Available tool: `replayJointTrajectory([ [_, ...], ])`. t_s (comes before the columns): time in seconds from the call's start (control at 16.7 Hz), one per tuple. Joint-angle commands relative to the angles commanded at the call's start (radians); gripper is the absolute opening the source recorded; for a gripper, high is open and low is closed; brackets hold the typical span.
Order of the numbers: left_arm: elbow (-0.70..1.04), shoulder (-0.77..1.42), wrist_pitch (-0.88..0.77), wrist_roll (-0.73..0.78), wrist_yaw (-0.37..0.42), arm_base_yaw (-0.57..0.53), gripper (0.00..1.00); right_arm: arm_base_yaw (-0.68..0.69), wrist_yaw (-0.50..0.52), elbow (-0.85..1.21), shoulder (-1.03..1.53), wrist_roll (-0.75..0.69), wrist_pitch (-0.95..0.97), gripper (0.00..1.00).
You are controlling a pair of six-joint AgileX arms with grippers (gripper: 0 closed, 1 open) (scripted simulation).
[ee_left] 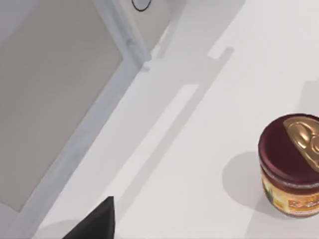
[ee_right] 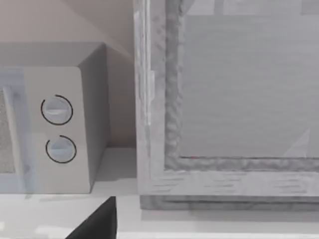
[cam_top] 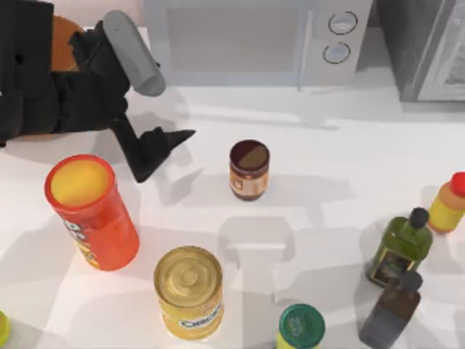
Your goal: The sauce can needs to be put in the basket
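Sauce can point(cam_top: 249, 169) is standing upright mid-table, near the microwave point(cam_top: 247, 40), axis vertical, dark lid up, nothing touching it. Left gripper point(cam_top: 163, 149) is hovering just left of it with a strip of bare table point(cam_top: 312, 145) between; fingers are pointing down and right toward the can, spread apart, holding nothing. Left wrist view is showing the can point(ee_left: 291, 167) off to one side of the frame with one dark fingertip point(ee_left: 99, 221) at the edge, so I'm judging the jaws aren't yet lined up around it. Can lies right of the jaws, so the left arm is the nearer one and the approach looks like a short sideways reach. Right gripper: one dark fingertip point(ee_right: 97, 221) in its wrist view, facing the microwave point(ee_right: 55, 129) at the far side; can't tell its opening. Orange canister point(cam_top: 91, 211) and gold-topped yellow can point(cam_top: 189, 291) are sitting nearer, on the left, clear of that path.
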Motion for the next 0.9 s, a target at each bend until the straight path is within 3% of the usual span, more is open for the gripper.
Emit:
replayJointTrajectory([
  [0.3, 0.187, 0.376, -0.049, 0.145, 0.181, -0.019, 1.0, 0.0, 0.0, 0.0, 0.0, 0.0, 0.0, 1.0],
  [0.54, 0.258, 0.552, -0.081, 0.196, 0.296, -0.016, 1.0, 0.0, 0.0, 0.0, 0.0, 0.0, 0.0, 1.0],
  [0.9, 0.263, 0.575, -0.087, 0.202, 0.314, -0.014, 1.0, 0.0, 0.0, 0.0, 0.0, 0.0, 0.0, 1.0],
])
